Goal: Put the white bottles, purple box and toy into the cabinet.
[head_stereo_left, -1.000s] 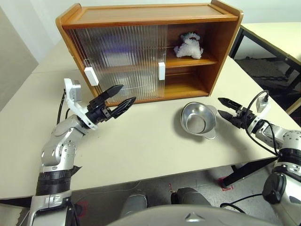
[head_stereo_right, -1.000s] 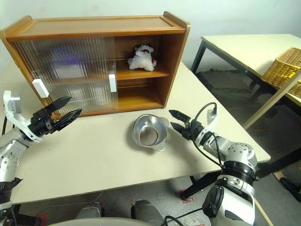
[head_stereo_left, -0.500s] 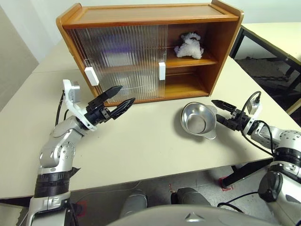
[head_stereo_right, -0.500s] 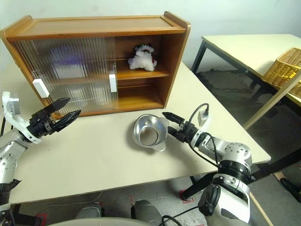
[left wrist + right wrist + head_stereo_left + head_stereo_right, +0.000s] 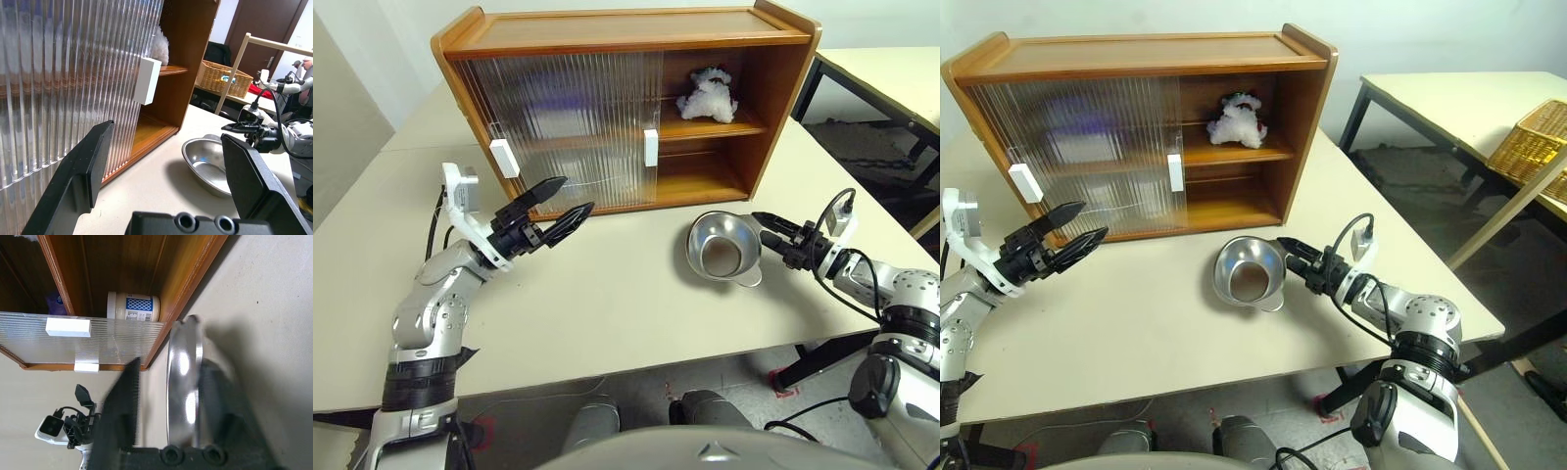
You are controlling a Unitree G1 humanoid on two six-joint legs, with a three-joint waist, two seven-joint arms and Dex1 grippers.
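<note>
The cabinet [image 5: 626,103] stands on the table [image 5: 607,294], its two ribbed sliding doors, each with one white block handle [image 5: 650,147], covering the left portion; the right portion is open.

One toy [image 5: 707,95] sits on the upper shelf in the open portion. One white bottle [image 5: 133,307] stands inside the cabinet behind the door edge, seen in the right wrist view. Its label carries a blue-and-white diamond pattern; no writing on it can be read. A purple item [image 5: 54,300] lies deeper on the shelf; whether it is the purple box cannot be told.

One steel bowl [image 5: 722,249] sits on the table in front of the open portion, tipped up on its right side.

The right gripper [image 5: 770,230] is at the bowl's right rim, one finger inside and one outside, pinching the rim.

The left gripper [image 5: 560,200] hovers above the table in front of the closed doors, fingers spread apart, holding nothing.
</note>
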